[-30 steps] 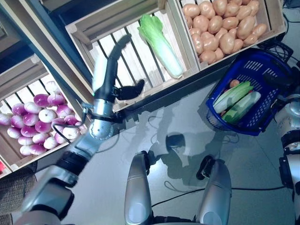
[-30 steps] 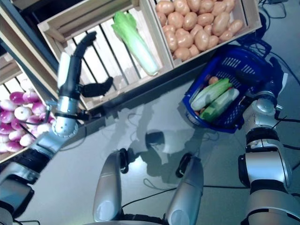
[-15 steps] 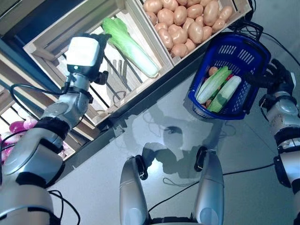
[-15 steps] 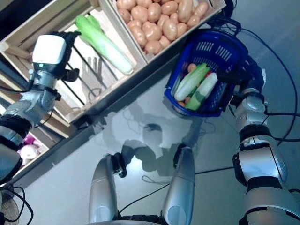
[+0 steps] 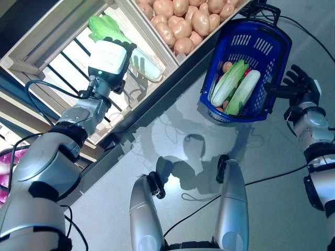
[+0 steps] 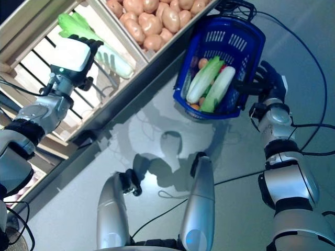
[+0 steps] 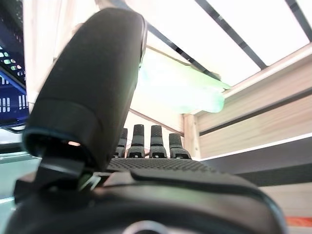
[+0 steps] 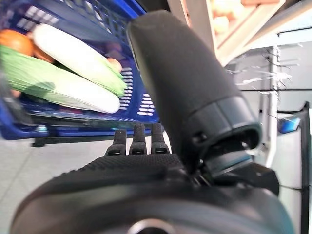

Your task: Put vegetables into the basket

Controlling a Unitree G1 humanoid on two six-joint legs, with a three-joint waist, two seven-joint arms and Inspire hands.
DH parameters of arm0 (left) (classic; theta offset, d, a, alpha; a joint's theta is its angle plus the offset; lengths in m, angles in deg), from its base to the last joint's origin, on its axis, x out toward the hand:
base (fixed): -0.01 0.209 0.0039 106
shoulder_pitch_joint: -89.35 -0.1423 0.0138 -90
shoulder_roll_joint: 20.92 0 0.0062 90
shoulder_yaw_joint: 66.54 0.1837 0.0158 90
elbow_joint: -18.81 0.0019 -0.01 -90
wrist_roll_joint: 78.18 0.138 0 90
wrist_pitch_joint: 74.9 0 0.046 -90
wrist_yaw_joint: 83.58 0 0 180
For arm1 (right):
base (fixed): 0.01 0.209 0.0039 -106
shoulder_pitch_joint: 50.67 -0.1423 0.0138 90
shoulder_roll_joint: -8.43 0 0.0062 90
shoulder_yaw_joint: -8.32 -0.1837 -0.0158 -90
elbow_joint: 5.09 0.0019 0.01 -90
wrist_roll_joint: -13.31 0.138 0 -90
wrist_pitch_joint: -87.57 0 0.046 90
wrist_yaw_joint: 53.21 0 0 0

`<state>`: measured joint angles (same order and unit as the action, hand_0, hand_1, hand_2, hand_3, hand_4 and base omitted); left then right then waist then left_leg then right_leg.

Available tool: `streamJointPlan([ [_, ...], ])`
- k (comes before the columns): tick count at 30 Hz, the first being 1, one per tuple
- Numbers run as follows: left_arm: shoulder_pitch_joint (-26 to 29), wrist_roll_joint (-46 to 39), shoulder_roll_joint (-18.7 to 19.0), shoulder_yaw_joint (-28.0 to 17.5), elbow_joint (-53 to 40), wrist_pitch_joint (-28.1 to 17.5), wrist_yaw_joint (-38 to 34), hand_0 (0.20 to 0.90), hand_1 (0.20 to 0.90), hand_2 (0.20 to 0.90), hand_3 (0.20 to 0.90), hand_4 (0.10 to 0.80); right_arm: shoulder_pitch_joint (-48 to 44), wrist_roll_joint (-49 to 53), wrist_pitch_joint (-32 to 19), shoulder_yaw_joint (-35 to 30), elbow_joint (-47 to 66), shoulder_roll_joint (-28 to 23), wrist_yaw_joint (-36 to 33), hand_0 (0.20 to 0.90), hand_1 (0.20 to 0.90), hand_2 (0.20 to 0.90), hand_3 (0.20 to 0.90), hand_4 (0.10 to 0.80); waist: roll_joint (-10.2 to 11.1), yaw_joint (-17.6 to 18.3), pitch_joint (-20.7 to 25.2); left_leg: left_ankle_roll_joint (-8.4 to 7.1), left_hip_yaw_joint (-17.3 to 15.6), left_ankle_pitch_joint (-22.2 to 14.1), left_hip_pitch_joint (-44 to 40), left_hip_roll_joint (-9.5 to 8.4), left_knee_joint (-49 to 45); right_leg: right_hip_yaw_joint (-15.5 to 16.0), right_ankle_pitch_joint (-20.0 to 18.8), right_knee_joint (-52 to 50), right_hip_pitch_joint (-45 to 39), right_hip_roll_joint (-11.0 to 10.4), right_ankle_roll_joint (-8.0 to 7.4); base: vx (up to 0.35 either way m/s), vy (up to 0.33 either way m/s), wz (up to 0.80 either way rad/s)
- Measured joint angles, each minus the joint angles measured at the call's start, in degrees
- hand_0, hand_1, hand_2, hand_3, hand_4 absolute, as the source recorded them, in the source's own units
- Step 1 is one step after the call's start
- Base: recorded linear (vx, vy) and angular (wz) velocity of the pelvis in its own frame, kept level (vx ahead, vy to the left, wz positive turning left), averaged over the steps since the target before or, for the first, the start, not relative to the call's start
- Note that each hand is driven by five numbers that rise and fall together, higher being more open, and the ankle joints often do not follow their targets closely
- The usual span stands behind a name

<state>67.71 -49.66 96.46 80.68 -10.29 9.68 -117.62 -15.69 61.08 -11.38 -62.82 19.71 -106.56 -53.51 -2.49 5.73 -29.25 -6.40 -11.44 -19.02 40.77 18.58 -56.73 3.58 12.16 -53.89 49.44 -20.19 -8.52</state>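
Nothing here can be read: no print, label, number or sign shows on any surface in these views.
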Motion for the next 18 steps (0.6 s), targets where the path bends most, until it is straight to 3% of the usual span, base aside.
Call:
streamJointPlan([
  [18, 1.78, 10.29, 0.03, 5.52, 1.09, 0.2, -0.32, 0.9, 0.9, 0.9, 0.9, 0.8, 0.8, 0.15, -0.03, 2.12, 1.5, 0.42, 4.15, 0.9, 0.9, 0.9, 0.9, 0.8, 0.66, 1.11, -0.65, 0.19, 0.43, -0.42, 4.87, 1.53, -3.98, -0.29, 0.54, -3.36, 4.81, 0.12, 1.03, -0.012, 0.01, -0.01],
])
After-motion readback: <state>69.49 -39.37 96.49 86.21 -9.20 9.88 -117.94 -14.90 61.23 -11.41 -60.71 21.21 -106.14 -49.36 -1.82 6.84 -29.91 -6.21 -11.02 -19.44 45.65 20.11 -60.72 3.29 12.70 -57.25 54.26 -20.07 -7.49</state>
